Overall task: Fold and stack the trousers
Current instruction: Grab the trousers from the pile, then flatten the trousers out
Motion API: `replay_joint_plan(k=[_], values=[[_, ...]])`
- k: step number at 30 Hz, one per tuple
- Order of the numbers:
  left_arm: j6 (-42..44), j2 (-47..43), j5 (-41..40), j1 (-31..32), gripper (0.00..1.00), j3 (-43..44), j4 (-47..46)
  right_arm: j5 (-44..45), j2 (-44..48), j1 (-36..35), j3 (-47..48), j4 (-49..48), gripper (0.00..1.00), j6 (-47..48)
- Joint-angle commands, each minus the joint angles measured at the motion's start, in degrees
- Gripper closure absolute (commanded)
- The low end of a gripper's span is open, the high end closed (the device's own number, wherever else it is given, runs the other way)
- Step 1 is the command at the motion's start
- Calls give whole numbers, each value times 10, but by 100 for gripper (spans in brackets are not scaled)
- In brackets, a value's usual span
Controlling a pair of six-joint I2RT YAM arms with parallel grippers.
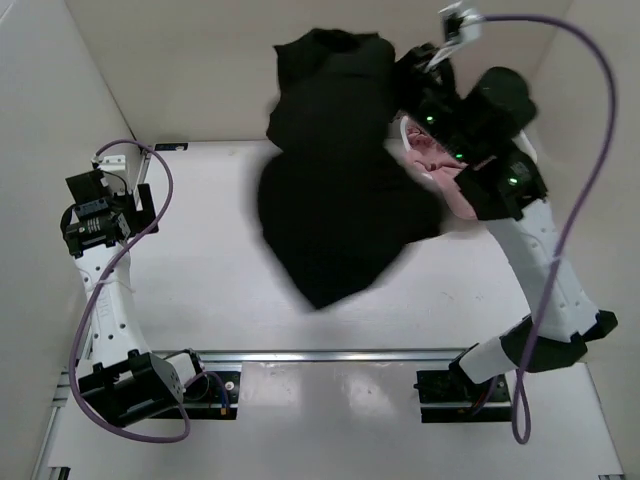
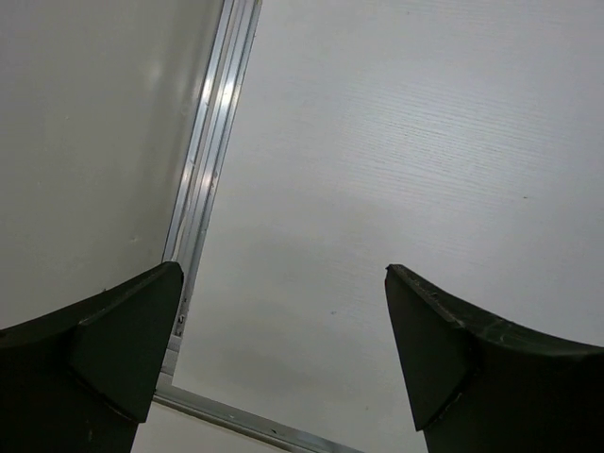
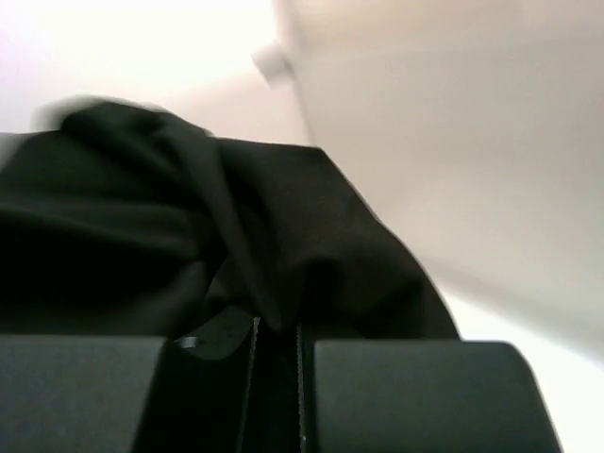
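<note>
Over the far middle part of the table (image 1: 200, 300), the black trousers (image 1: 340, 200) hang in a loose bundle from the right gripper (image 3: 276, 332). Their lower folds spread toward the table's middle; whether they touch it I can't tell. In the wrist view the jaws are pinched nearly together on a thin ridge of the cloth, so it has them by one fold only. The left gripper (image 2: 283, 274) stands wide apart and holds nothing, over bare table near the left edge, well apart from the trousers. A pink garment (image 1: 440, 165) lies under the right arm by the right edge.

To my eye the fabric is soft and limp, light enough for one pinch but with no stiffness at all. It will sag and twist wherever it isn't supported, and it could slide out of a shallow nip. I'd take it at the waistband or a hem, where the cloth is doubled, one gripper at each corner so it spreads flat.
</note>
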State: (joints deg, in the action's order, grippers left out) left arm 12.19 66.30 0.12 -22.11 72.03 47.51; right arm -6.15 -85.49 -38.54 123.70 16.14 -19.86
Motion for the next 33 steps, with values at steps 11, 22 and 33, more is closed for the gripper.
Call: replay_joint_plan(k=[11, 22, 33], values=[[35, -34, -31, 1, 0, 9, -7, -19, -210, 35, -204, 116, 99, -78], [51, -34, 23, 1, 0, -1, -7, -9, -190, 130, -264, 164, 17, -35], [62, -23, 56, 8, 0, -24, 8, -16, -47, 109, -407, 223, 7, 78]])
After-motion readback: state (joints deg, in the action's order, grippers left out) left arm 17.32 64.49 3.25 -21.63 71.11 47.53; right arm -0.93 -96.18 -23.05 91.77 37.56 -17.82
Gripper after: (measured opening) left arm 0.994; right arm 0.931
